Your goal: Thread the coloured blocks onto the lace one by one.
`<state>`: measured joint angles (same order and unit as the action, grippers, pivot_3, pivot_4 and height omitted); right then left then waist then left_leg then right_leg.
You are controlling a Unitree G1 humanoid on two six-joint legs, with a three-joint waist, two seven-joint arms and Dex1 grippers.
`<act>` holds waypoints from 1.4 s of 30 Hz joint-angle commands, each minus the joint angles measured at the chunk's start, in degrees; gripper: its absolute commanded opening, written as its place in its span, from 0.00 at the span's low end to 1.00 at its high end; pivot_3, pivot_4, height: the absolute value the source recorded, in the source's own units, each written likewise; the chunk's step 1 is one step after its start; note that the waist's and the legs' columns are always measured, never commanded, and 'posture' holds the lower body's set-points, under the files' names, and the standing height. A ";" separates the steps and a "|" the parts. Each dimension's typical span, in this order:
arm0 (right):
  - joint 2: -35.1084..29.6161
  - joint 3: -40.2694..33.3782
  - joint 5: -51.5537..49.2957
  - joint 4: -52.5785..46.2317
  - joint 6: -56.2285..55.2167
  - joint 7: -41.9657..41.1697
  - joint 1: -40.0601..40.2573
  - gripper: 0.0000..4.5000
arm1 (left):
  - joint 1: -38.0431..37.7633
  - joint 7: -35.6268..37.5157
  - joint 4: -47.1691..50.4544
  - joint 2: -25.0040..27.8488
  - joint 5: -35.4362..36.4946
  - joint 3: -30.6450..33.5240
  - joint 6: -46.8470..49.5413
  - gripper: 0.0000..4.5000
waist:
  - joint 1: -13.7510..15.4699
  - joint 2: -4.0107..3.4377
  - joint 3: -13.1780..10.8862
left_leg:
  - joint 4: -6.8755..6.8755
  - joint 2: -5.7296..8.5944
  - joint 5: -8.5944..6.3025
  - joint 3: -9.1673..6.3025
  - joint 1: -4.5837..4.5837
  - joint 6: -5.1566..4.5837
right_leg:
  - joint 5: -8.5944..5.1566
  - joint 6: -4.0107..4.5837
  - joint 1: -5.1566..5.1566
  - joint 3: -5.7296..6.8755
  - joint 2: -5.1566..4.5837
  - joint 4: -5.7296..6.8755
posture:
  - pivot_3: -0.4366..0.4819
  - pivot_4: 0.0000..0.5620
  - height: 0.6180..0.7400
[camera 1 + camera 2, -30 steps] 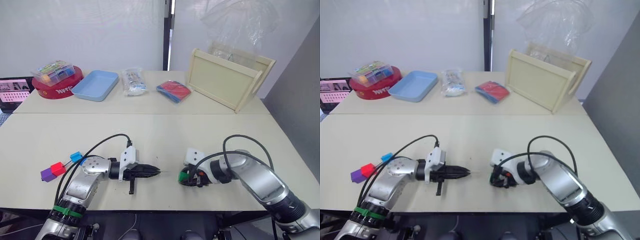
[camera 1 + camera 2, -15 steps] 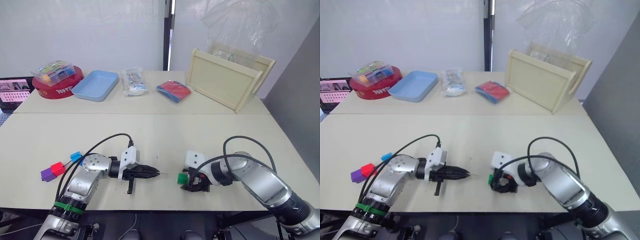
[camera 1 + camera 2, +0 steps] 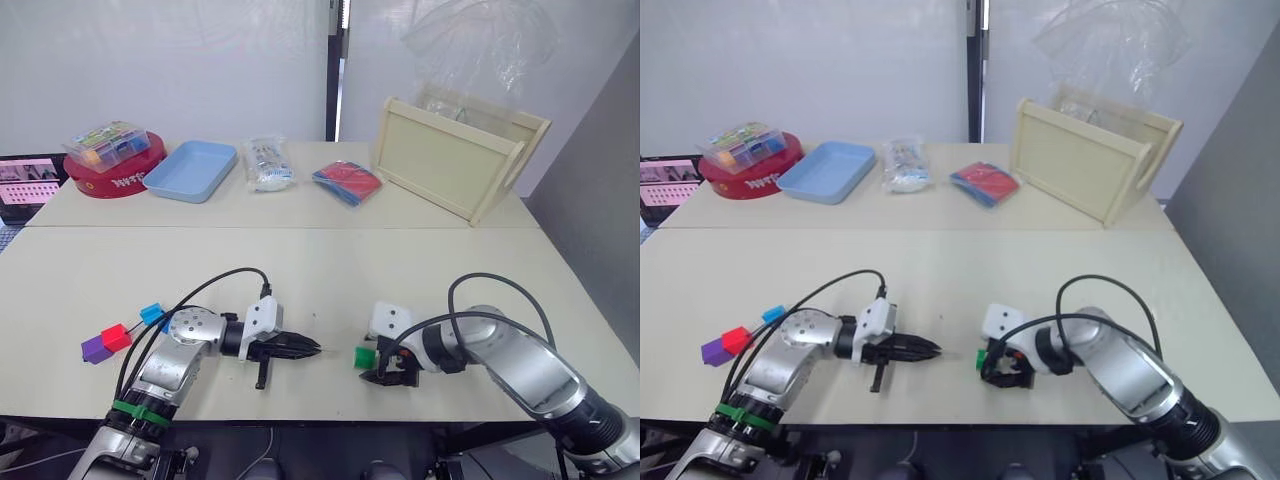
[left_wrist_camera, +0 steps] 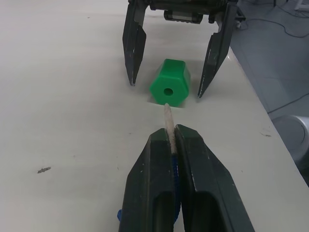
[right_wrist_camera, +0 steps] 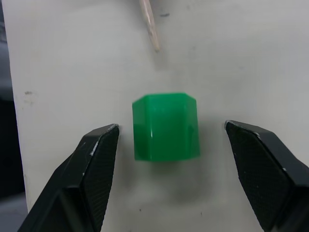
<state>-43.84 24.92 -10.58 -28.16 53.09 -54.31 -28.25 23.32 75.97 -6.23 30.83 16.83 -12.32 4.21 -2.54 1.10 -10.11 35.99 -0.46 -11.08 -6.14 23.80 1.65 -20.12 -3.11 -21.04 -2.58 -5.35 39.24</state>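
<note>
The thin blue lace with a pale stiff tip (image 4: 168, 121) is pinched in the left gripper (image 4: 173, 140). The small green plastic cube (image 5: 166, 126) is straddled, untouched, by the spread right gripper (image 5: 171, 140)

I'm working over a pale cream table (image 3: 330, 270). Near its front edge lies the green block (image 3: 365, 356), and toward my left a purple block (image 3: 95, 349), red block (image 3: 117, 337) and blue block (image 3: 152, 314) sit close together. Along the far side stand a red round tin (image 3: 110, 178), a light blue tray (image 3: 192, 169), a clear packet (image 3: 267, 165), what looks like a red-and-blue packet (image 3: 348, 183), and a wooden tray (image 3: 455, 155) tipped on its side.
</note>
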 commanded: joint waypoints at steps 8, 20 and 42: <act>0.51 -0.50 -1.26 -1.27 2.73 1.02 -1.23 0.34 | 2.21 0.68 -1.76 -1.57 -1.24 -0.96 -2.19 0.00 | -0.03 0.00 0.00 | 0.01 0.00 0.00 0.00 0.00 0.00 | 0.00 0.00 0.00 0.00 0.00 0.01 | 0.48 0.27 1.00; -0.48 1.71 -1.98 -3.14 2.50 0.13 -1.73 0.30 | 3.88 1.00 -4.35 -2.99 -2.98 -3.07 -3.28 0.00 | -0.07 0.00 0.00 | 0.03 0.00 0.00 0.00 0.00 0.00 | 0.00 0.00 0.00 0.00 0.00 0.02 | 0.48 0.27 1.00; 0.02 1.57 -2.53 -2.12 2.34 0.44 -1.29 0.30 | 3.27 1.35 -1.69 -6.05 -1.87 -4.68 -0.44 0.00 | 0.03 0.01 0.01 | 0.08 0.01 0.00 -0.01 0.00 -0.01 | 0.00 0.00 0.01 0.00 0.00 0.05 | 0.48 0.27 1.00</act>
<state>-44.16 26.83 -12.53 -29.16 56.33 -53.96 -29.36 25.98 76.59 -10.84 25.95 13.56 -15.95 3.83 -2.51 1.11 -10.10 36.08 -0.45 -11.08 -6.15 23.80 1.64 -20.12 -3.11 -21.03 -2.58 -5.35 39.30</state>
